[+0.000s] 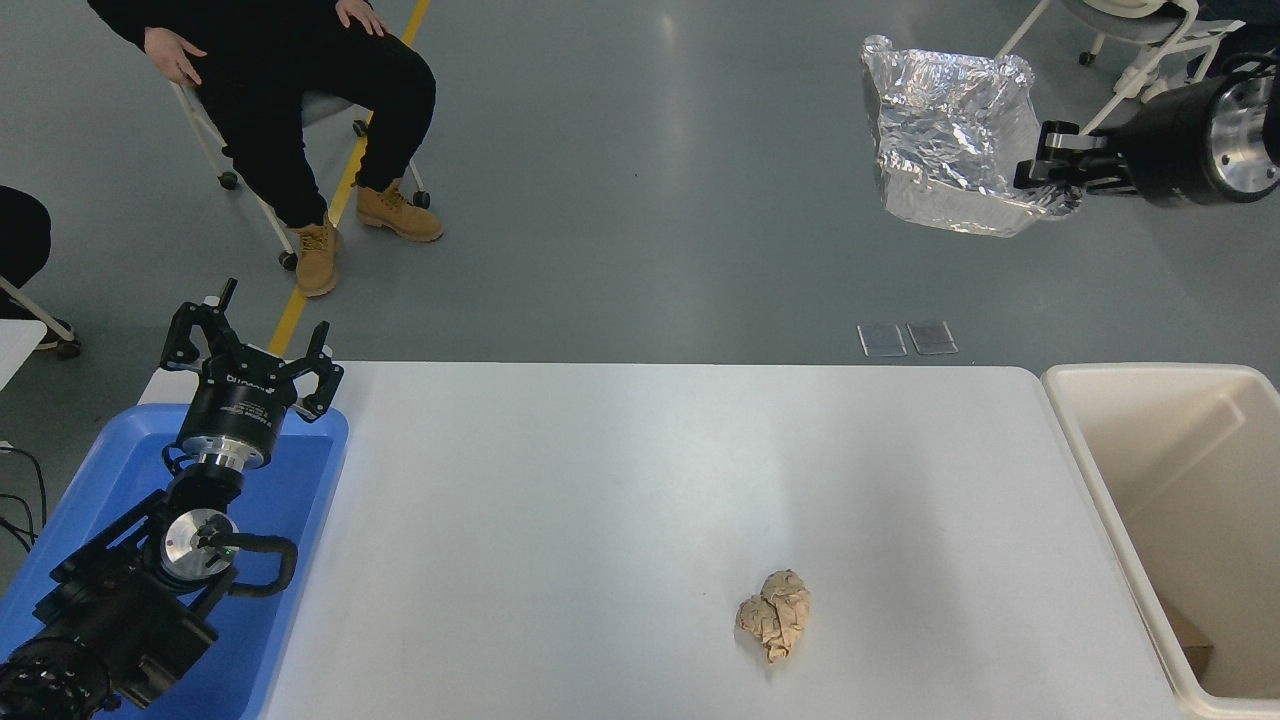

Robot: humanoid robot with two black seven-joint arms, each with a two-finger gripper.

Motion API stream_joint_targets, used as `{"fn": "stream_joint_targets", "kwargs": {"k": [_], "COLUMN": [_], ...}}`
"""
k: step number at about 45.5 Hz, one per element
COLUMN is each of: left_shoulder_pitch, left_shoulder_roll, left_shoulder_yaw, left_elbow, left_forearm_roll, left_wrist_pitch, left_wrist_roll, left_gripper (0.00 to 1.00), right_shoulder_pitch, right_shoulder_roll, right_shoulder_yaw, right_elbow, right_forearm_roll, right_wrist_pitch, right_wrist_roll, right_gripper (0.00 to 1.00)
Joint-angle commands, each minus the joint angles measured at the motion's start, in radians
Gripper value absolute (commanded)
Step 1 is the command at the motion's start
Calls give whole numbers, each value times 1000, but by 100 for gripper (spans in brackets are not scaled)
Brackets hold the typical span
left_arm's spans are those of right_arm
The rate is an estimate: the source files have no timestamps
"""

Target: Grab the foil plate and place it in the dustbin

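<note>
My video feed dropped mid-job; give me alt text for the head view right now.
The right gripper holds the foil plate by its edge, high in the air beyond the white table, not over the dustbin. A paper ball lies on the table; the left gripper sits open over the blue tray.
</note>
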Motion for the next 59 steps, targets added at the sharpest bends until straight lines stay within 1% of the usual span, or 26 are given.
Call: {"fn": "stream_joint_targets", "kwargs": {"k": [1, 6, 11, 20, 29, 34, 41, 52, 54, 59], "left_shoulder_pitch": [0, 0, 0, 0, 0, 0, 0, 0, 0, 0], "left_shoulder_roll": [0, 0, 0, 0, 0, 0, 0, 0, 0, 0], "left_shoulder_yaw": [0, -2, 0, 0, 0, 0, 0, -2, 0, 0], "left_elbow": [0, 0, 0, 0, 0, 0, 0, 0, 0, 0], "left_forearm_roll": [0, 0, 0, 0, 0, 0, 0, 0, 0, 0], "left_wrist_pitch": [0, 0, 0, 0, 0, 0, 0, 0, 0, 0], "left_wrist_roll": [0, 0, 0, 0, 0, 0, 0, -1, 0, 0], "left_gripper": [99, 99, 99, 99, 99, 99, 99, 99, 99, 99], "right_shoulder_pitch": [-216, -353, -471, -615, -724, -778, -853, -986, -1013, -1098], "right_shoulder_roll": [-55, -64, -87, -110, -110, -110, -112, -112, -112, -112], "right_shoulder_yaw": [-88, -130, -143, -128, -125, -120, -58, 109, 152, 261], "right_elbow": [-209, -324, -396, -461, -473, -484, -487, -488, -488, -488], "right_forearm_roll": [170, 253, 328, 405, 558, 627, 661, 662, 662, 662], "right_wrist_pitch": [-28, -30, -46, -111, -163, -178, -209, -264, -269, -306], "right_wrist_roll": [-5, -8, -33, -117, -223, -261, -284, -369, -375, -375], "right_gripper": [0, 0, 0, 0, 0, 0, 0, 0, 0, 0]}}
